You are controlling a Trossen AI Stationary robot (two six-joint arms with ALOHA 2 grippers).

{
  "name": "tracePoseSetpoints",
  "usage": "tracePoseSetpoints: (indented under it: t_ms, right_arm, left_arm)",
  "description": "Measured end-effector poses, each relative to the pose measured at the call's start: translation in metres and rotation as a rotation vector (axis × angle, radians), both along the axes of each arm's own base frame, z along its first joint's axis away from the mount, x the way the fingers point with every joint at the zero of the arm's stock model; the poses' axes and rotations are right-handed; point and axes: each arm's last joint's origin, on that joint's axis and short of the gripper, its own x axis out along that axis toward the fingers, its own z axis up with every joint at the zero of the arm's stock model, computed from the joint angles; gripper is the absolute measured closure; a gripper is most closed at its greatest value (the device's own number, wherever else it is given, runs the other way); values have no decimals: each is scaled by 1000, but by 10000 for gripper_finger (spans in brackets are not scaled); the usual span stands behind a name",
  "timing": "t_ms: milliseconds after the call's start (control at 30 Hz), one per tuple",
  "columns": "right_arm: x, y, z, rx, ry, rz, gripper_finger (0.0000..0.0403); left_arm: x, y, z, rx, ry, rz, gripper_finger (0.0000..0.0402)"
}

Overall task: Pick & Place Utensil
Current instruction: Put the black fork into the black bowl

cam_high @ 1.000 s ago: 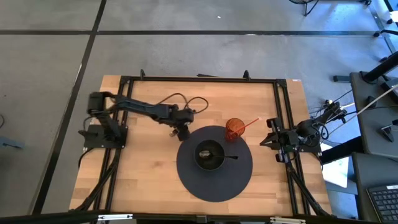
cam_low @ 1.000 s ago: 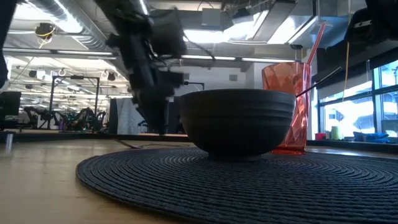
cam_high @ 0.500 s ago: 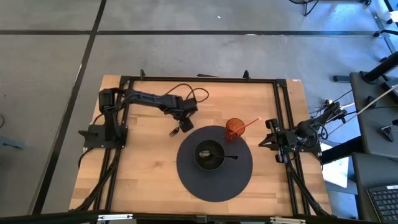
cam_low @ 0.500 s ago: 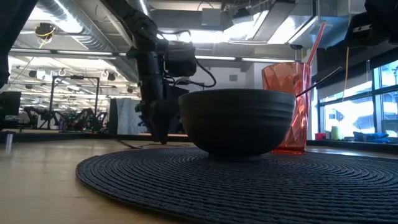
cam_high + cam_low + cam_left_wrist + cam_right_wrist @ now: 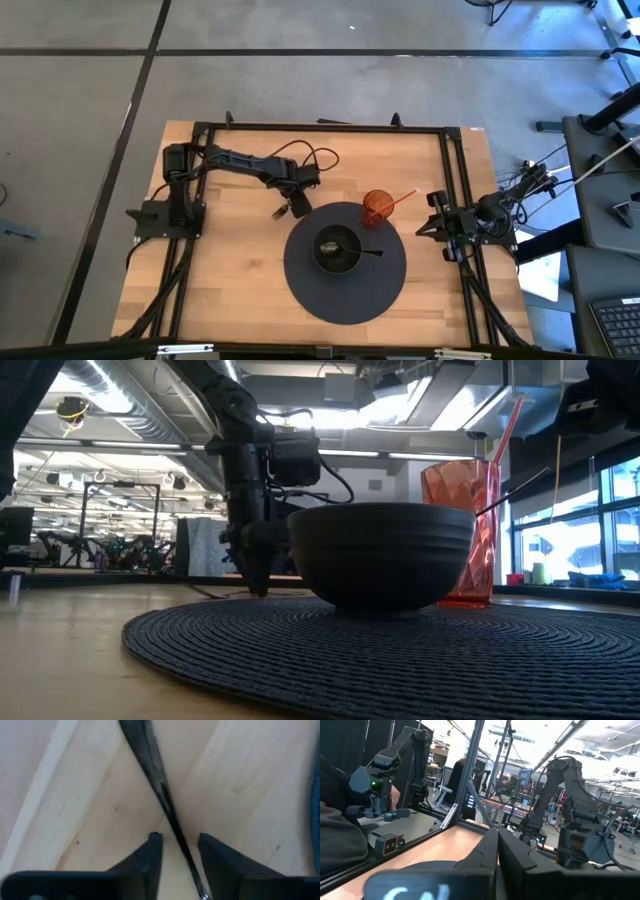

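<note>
A dark slim utensil (image 5: 280, 211) lies flat on the bare wood just left of the round dark placemat (image 5: 390, 290). My left gripper (image 5: 296, 203) points down over it, open. In the left wrist view its two fingers stand on either side of the utensil's thin shaft (image 5: 167, 807) without touching it. A dark bowl (image 5: 338, 250) with a spoon (image 5: 368, 253) in it stands on the placemat. My right gripper (image 5: 435, 228) is shut and empty at the table's right edge.
An orange tumbler (image 5: 377, 207) with a straw stands at the placemat's far edge, right of my left gripper. In the low view the bowl (image 5: 380, 555) hides the table behind it. The left arm's cable (image 5: 300, 158) loops over the wood near the far edge.
My left gripper has shifted a little toward the table's far right, from over the utensil's near end toward its other end, and has then almost stopped. The utensil has stayed flat on the wood.
</note>
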Motion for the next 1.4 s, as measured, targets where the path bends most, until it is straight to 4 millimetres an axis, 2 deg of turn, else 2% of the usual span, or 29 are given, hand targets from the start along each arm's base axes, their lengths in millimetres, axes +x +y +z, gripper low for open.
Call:
tracePoseSetpoints:
  t_ms: [133,200,367,567,667,767,900,1067,1200,1400]
  right_arm:
    - [0,0,0,0,0,0,389]
    - [0,0,0,0,0,0,389]
    - [0,0,0,0,0,0,389]
    - [0,0,0,0,0,1,389]
    - [0,0,0,0,0,0,389]
    - [0,0,0,0,0,0,389]
    - [0,0,0,1,-1,0,389]
    - [-1,0,3,15,-30,0,389]
    - [-1,-1,6,14,-58,-4,389]
    - [-1,-1,7,14,-75,-6,389]
  left_arm:
    - [0,-3,2,27,2,-54,365]
    - [2,-5,4,92,-3,-74,389]
    - [4,-10,15,191,-41,-100,397]
    - [3,-16,37,269,-86,-103,398]
    - [1,-19,54,318,-133,-114,398]
    - [2,-27,73,370,-202,-197,398]
    - [6,-51,103,388,-373,-410,399]
    - [9,-91,125,308,-621,-935,399]
    - [7,-116,130,220,-752,-1311,399]
    - [7,-145,129,177,-887,-1600,399]
